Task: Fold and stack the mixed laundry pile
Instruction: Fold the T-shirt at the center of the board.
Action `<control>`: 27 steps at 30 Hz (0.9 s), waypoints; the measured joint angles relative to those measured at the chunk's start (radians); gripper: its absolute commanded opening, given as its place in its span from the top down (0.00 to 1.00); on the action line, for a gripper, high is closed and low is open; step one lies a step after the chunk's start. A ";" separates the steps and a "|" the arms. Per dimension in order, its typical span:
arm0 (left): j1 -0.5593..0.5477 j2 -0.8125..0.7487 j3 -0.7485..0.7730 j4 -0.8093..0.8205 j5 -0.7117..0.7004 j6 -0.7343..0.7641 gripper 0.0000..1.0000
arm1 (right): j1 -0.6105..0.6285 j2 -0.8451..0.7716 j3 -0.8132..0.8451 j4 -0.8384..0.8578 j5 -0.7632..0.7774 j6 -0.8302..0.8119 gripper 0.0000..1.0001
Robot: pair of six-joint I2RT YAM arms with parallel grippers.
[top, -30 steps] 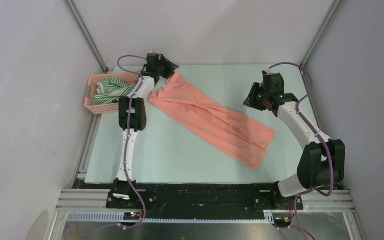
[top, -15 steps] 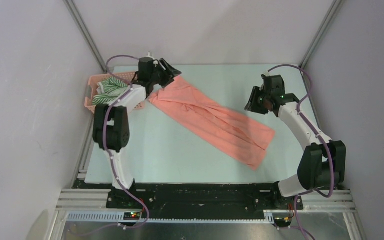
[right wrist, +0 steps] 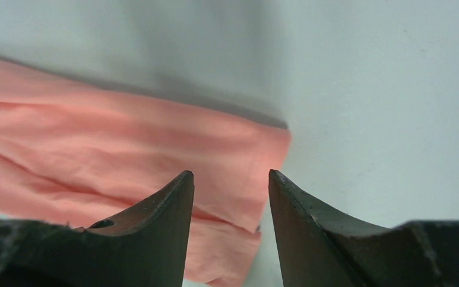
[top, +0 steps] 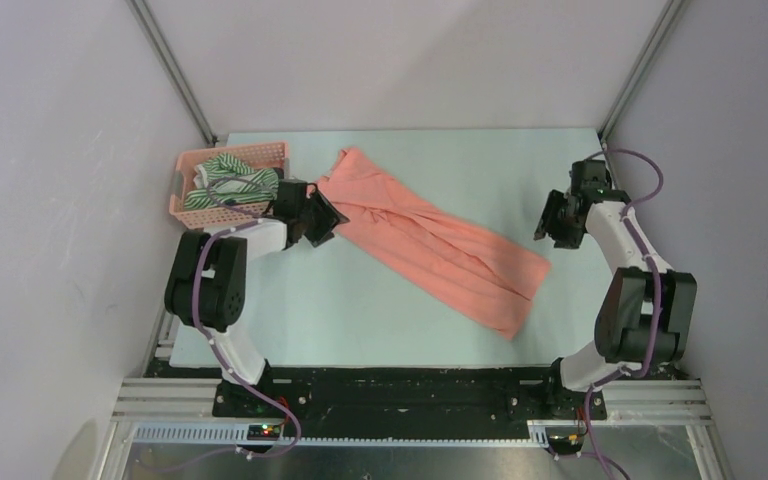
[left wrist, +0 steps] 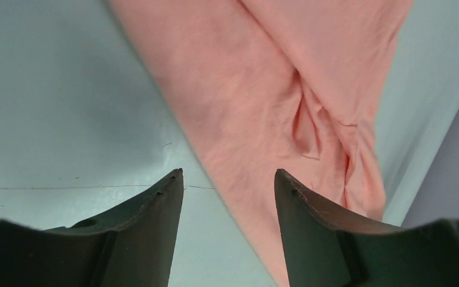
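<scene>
The salmon-pink shirt (top: 430, 240) lies folded into a long strip, running diagonally from the back left to the front right of the table; it also shows in the left wrist view (left wrist: 263, 95) and the right wrist view (right wrist: 125, 143). The green-and-white striped garment (top: 225, 177) sits in the pink basket (top: 230, 155). The dark navy-grey garment is out of view. My left gripper (top: 322, 218) is open and empty beside the shirt's left edge (left wrist: 228, 179). My right gripper (top: 552, 222) is open and empty, right of the shirt's right end (right wrist: 230, 179).
The pink lattice basket stands at the table's back left corner, just behind my left arm. Grey walls and metal frame posts close in the table on both sides. The pale green table top (top: 360, 300) shows in front of the shirt.
My left gripper has let go of the shirt's back-left end and swung down toward the front, beside the basket. My right gripper has pulled right, away from the shirt.
</scene>
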 measured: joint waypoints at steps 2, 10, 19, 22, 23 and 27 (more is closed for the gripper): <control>-0.001 0.000 -0.011 -0.003 -0.016 -0.010 0.38 | -0.034 0.044 0.000 -0.008 -0.002 -0.022 0.49; -0.001 0.043 0.003 0.001 -0.087 -0.058 0.43 | -0.108 0.297 0.067 -0.074 -0.039 -0.095 0.51; 0.000 0.137 0.100 -0.001 -0.120 -0.096 0.73 | -0.140 0.376 0.126 -0.104 -0.062 -0.137 0.66; 0.003 0.170 0.128 -0.010 -0.125 -0.097 0.89 | -0.150 0.391 0.126 -0.113 -0.086 -0.139 0.74; 0.004 0.180 0.139 -0.011 -0.124 -0.101 0.90 | -0.152 0.391 0.126 -0.116 -0.092 -0.138 0.78; 0.007 0.230 0.209 -0.026 -0.115 -0.098 0.99 | -0.156 0.373 0.089 -0.097 -0.110 -0.116 1.00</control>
